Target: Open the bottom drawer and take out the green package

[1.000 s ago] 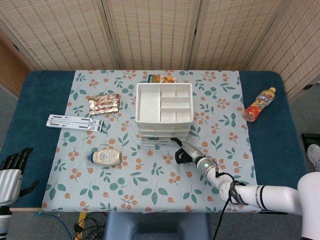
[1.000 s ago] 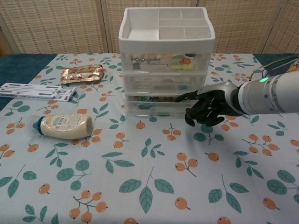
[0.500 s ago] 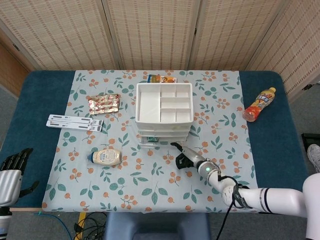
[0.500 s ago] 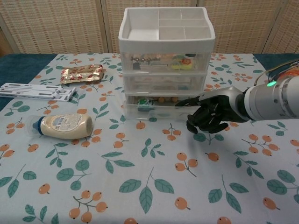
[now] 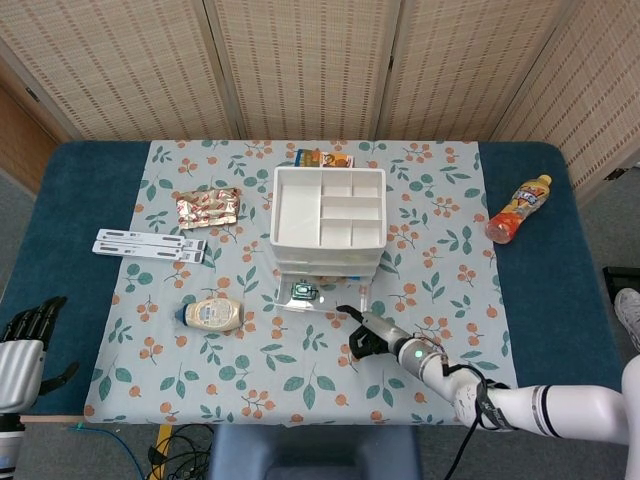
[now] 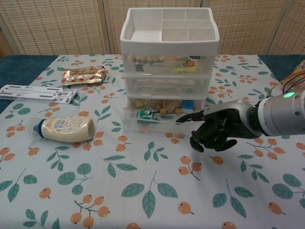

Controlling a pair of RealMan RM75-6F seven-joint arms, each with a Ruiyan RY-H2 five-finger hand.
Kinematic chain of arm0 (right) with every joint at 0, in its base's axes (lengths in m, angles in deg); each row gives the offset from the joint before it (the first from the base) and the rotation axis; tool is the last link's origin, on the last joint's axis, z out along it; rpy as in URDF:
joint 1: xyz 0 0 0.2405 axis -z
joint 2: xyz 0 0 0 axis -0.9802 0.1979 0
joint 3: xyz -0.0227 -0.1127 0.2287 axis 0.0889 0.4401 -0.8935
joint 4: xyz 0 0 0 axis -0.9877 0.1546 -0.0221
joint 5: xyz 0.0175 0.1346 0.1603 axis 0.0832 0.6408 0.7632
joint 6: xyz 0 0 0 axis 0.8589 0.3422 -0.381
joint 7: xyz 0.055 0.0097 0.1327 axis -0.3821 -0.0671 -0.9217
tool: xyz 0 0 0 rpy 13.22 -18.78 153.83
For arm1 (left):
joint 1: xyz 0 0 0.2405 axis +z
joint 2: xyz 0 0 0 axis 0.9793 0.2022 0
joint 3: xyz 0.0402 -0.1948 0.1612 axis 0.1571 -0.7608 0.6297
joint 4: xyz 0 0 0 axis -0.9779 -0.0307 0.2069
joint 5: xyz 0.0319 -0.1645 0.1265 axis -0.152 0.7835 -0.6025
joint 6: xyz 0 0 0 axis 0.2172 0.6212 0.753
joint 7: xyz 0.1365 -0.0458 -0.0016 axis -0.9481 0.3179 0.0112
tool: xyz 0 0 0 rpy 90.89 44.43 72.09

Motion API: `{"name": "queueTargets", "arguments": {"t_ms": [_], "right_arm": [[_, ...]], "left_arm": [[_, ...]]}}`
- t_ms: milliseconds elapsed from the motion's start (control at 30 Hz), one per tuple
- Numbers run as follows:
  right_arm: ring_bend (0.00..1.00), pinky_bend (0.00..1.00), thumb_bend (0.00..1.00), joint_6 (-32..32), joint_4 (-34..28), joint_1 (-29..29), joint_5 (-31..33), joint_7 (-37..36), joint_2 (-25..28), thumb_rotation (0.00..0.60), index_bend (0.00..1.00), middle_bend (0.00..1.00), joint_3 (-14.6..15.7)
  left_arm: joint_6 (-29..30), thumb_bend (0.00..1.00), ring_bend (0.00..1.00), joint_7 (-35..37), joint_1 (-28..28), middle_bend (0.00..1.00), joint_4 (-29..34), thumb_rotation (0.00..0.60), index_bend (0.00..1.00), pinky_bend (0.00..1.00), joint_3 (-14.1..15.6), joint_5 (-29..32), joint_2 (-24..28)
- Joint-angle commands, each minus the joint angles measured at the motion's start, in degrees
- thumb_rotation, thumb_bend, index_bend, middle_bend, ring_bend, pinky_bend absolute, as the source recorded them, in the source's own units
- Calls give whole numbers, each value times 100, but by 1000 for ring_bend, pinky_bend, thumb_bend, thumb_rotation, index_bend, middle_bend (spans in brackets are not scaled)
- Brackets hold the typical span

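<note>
A white drawer unit (image 6: 169,57) (image 5: 328,215) stands mid-table with an open tray on top. Its clear bottom drawer (image 6: 131,125) (image 5: 284,298) is pulled out toward me. Inside it, at the left, lies the green package (image 6: 145,116) (image 5: 303,291), next to small tan and blue items. My right hand (image 6: 217,130) (image 5: 370,336) sits just right of the drawer's front; one finger reaches to the front rim and the others are curled in. My left hand (image 5: 22,345) hangs off the table's near left corner, fingers apart, holding nothing.
A mayonnaise bottle (image 6: 64,129) lies on its side left of the drawer. Further back on the left are white strips (image 6: 38,93) and a foil snack pack (image 6: 83,75). An orange drink bottle (image 5: 518,208) lies at the right, and an orange packet (image 5: 323,157) lies behind the unit.
My right hand has drawn back toward me and the bottom drawer has slid out with it. The green package now shows inside. The left hand has not moved.
</note>
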Motion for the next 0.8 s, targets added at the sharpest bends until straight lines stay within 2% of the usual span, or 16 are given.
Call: {"name": "queueTargets", "arguments": {"t_ms": [33,467,800], "right_arm": [[906,980,766,20,-63,35,-59,-48,34,600,27,708,21],[906,980,766,72,-437,195,-378,-214,213,600,27,703,144],[902,980,766,-190,-745,491,-925,-327,402,600,0,618,66]], "left_arm": [[-4,177,144,6,0,128,-11,600,79,145,2,0,-6],[12,177,144,39,2,128,-25,600,79,145,-2,-13,-13],[38,177,144,10,2,128,-11,600,80,145,-13,-28,-6]]}}
